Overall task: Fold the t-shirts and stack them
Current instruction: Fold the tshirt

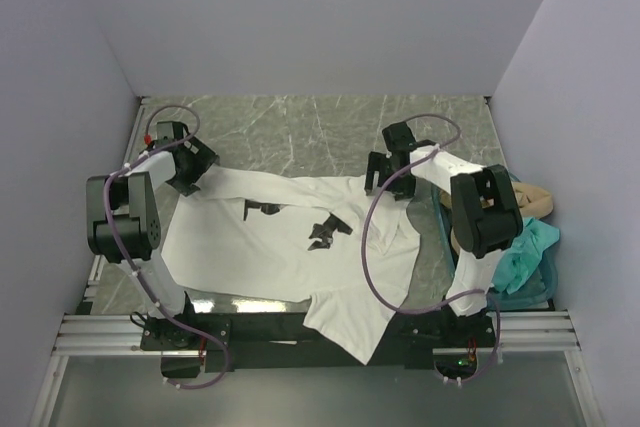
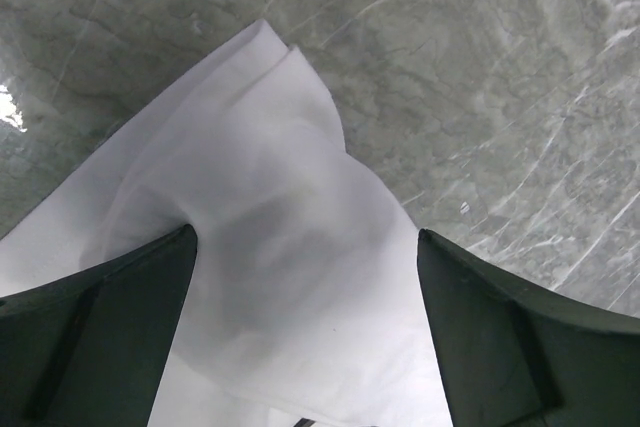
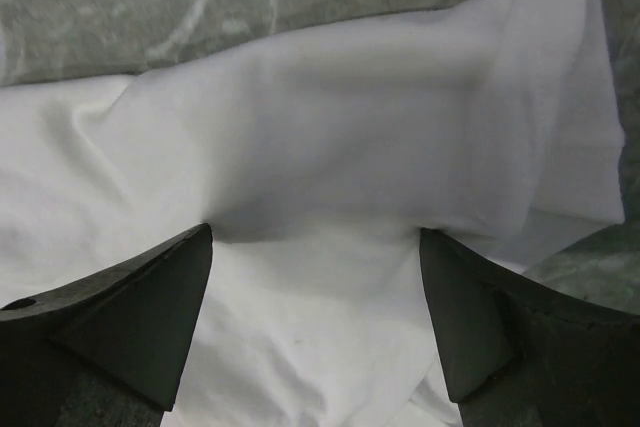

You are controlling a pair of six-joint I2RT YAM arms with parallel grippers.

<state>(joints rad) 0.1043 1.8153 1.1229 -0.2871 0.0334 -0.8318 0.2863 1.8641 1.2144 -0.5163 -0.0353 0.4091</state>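
Observation:
A large white t-shirt (image 1: pixel 290 247) with small black print marks lies spread on the grey marble table (image 1: pixel 320 127); one part hangs over the near edge. My left gripper (image 1: pixel 192 179) is open at the shirt's far left corner, its jaws wide apart over a raised fold of white cloth (image 2: pixel 290 197). My right gripper (image 1: pixel 385 182) is open at the shirt's far right part, jaws straddling bunched white cloth (image 3: pixel 330 147). In the wrist views the left gripper (image 2: pixel 305 235) and right gripper (image 3: pixel 315 235) hold nothing. A tan t-shirt (image 1: pixel 532 199) and a teal t-shirt (image 1: pixel 525 252) lie at the right.
A teal plastic basket (image 1: pixel 543 285) stands at the table's right edge and holds the tan and teal shirts. Grey walls close in the table on three sides. A metal frame (image 1: pixel 320 332) runs along the near edge by the arm bases.

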